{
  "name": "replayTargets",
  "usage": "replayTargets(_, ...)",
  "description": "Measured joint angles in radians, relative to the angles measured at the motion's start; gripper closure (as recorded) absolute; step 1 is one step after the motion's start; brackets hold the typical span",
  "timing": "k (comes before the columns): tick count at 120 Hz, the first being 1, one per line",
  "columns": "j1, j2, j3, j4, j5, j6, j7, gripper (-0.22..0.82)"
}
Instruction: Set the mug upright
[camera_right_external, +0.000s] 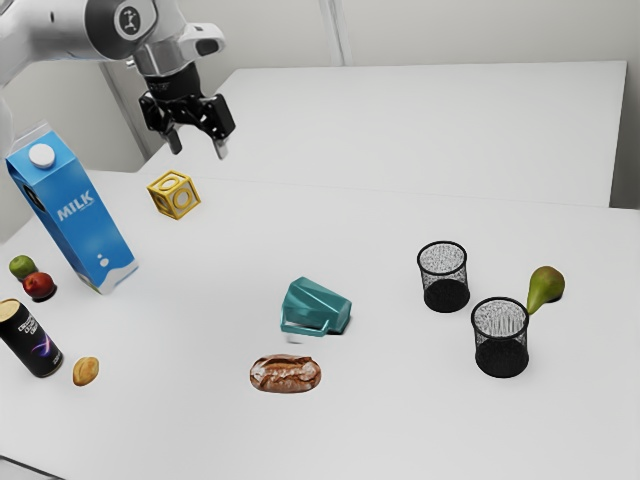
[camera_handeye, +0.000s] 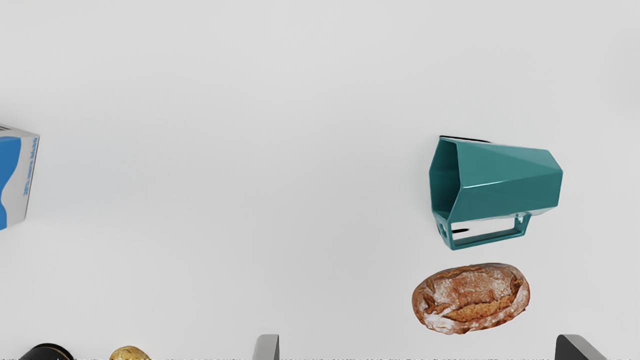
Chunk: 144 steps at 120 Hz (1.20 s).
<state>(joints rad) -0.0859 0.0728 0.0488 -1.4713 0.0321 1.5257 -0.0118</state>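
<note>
The teal mug (camera_right_external: 318, 306) lies on its side near the middle of the table, its handle on the side toward the bread. My gripper (camera_right_external: 198, 148) hangs high above the table at the exterior view's upper left, well away from the mug, open and holding nothing. In the wrist view the mug (camera_handeye: 505, 180) shows its hollow mouth facing the milk carton's side, and its base points the other way. The fingertips of the gripper (camera_handeye: 417, 347) stand wide apart there.
A bread loaf (camera_right_external: 286, 374) lies close beside the mug's handle. Two black mesh cups (camera_right_external: 443, 277) and a pear (camera_right_external: 546, 287) are at the exterior view's right. Toward its left are a milk carton (camera_right_external: 75, 215), yellow cube (camera_right_external: 174, 195), dark can (camera_right_external: 30, 340), potato (camera_right_external: 86, 371) and red fruit (camera_right_external: 39, 286).
</note>
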Motion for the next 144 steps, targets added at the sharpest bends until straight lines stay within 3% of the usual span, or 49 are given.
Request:
replayTargets(31,-0.004,-0.014,-0.005,-0.014,-0.012,-0.015,-0.034,0.0)
replayTargets(70,0.077,-0.023,-0.003,-0.135,-0.204,0.005,-0.049,0.0)
replayTargets(144,0.132,0.084,-0.003,-0.458,-0.47,0.395,0.29,0.0)
